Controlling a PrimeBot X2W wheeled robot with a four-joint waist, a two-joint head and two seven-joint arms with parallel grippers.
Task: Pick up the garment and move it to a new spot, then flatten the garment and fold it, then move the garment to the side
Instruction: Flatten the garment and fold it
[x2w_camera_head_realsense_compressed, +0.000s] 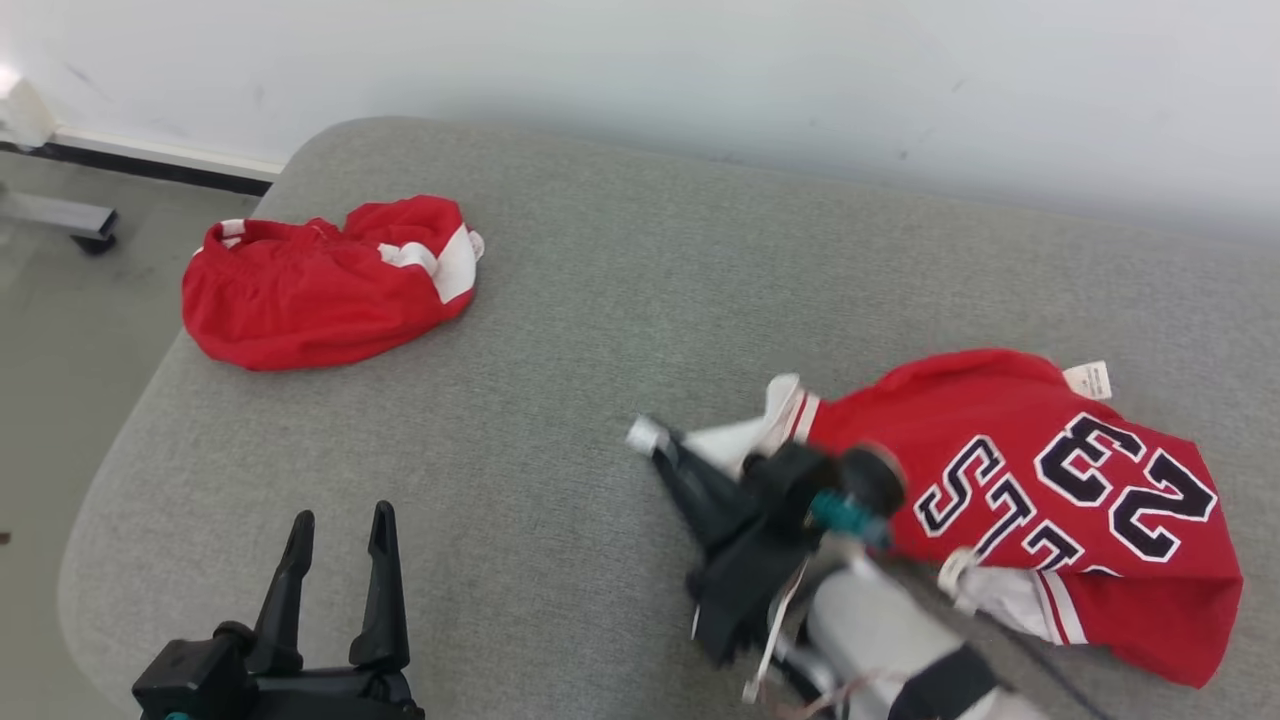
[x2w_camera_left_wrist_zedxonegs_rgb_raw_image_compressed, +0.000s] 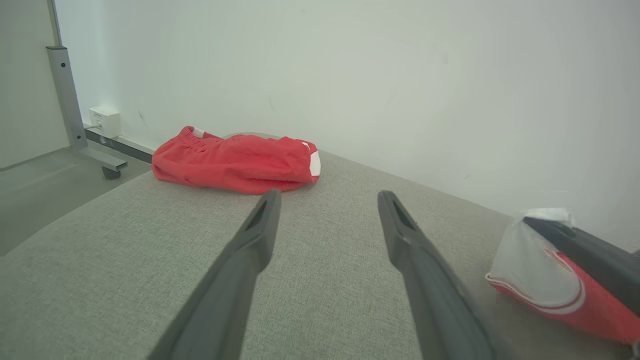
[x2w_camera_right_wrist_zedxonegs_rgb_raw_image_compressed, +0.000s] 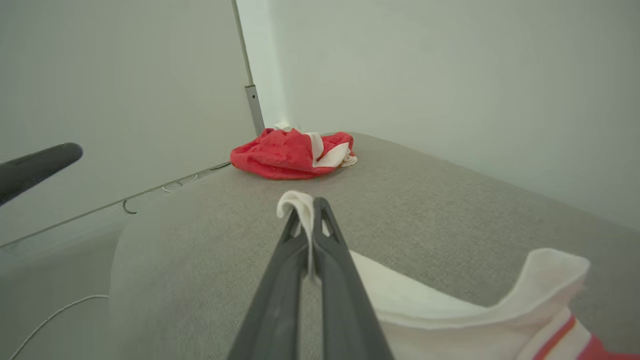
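Right gripper (x2w_camera_head_realsense_compressed: 652, 440): jaws clenched on a white edge of the jersey (x2w_camera_head_realsense_compressed: 1050, 480). In the right wrist view the two fingers meet at the tips (x2w_camera_right_wrist_zedxonegs_rgb_raw_image_compressed: 312, 206), with a fold of white fabric pinched between them and poking out past the ends.

Left gripper (x2w_camera_head_realsense_compressed: 342, 520): jaws released, spread wide, nothing between them and touching nothing. It hangs over bare grey cushion (x2w_camera_head_realsense_compressed: 600, 300), well apart from both cloths. Same in the left wrist view (x2w_camera_left_wrist_zedxonegs_rgb_raw_image_compressed: 330, 197), where only cushion shows in the gap.

The jersey lies bunched on the right side of the cushion, red with white trim, "23" upside down from the head. Its white end is drawn toward the cushion's middle by the right gripper. A white tag (x2w_camera_head_realsense_compressed: 1088, 380) sticks out at its far edge.

Red shorts (x2w_camera_head_realsense_compressed: 320, 285) sit crumpled at the far left corner of the cushion, near the wall (x2w_camera_head_realsense_compressed: 700, 60).

Hard to read:
- The letters beside "23" are partly covered by folds and the right wrist.
- The pale right forearm (x2w_camera_head_realsense_compressed: 880, 630) hides the jersey's near edge and is cut by the frame bottom.
- The left wrist view crops the jersey (x2w_camera_left_wrist_zedxonegs_rgb_raw_image_compressed: 550, 285) at the right edge.
- The right wrist view shows just its white end and a bit of red.
- There a dark finger (x2w_camera_right_wrist_zedxonegs_rgb_raw_image_compressed: 35, 167) enters from the left, the rest cut off.
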